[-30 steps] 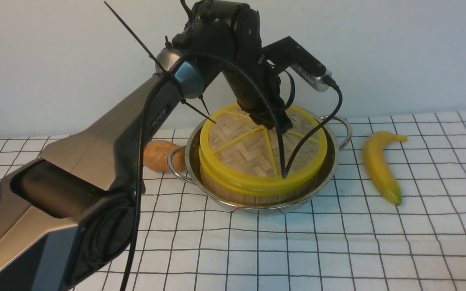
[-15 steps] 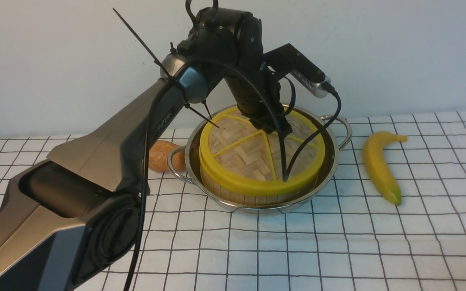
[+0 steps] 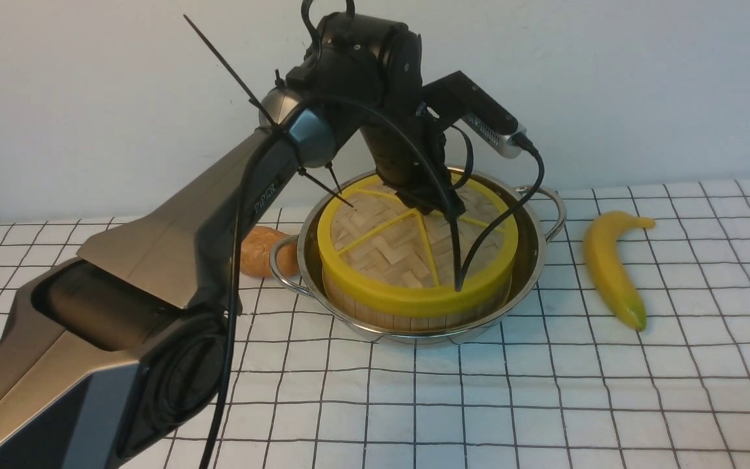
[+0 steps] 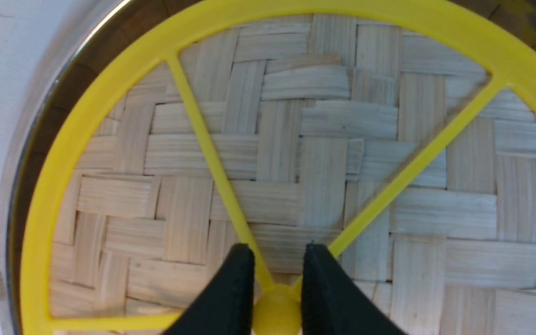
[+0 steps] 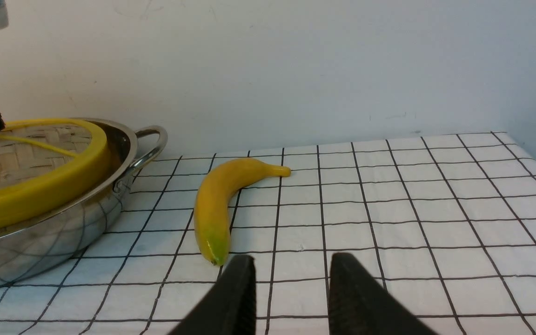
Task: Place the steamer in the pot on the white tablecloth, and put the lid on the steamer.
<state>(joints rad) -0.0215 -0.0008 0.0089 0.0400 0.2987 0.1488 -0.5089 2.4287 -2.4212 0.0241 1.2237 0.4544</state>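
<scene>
The lid [image 3: 388,251], a woven bamboo disc with a yellow rim and spokes, lies on top of the steamer [image 3: 381,317]. Only the steamer's slatted wall shows below it. The steamer stands inside the steel pot [image 3: 534,260] on the white tablecloth [image 3: 544,391]. My left gripper [image 3: 428,205] reaches down onto the lid's middle. In the left wrist view it [image 4: 277,249] is shut on the lid's yellow hub [image 4: 276,312]. My right gripper [image 5: 291,260] hovers open over the cloth to the right of the pot [image 5: 54,237], with nothing between its fingers.
A yellow banana [image 3: 609,267] lies on the cloth just right of the pot, close ahead of my right gripper. A brown bread roll [image 3: 256,251] sits against the pot's left handle. A white wall stands behind the table.
The lid has come down with my left gripper, from slightly raised to level on the steamer. The right gripper has not moved.
</scene>
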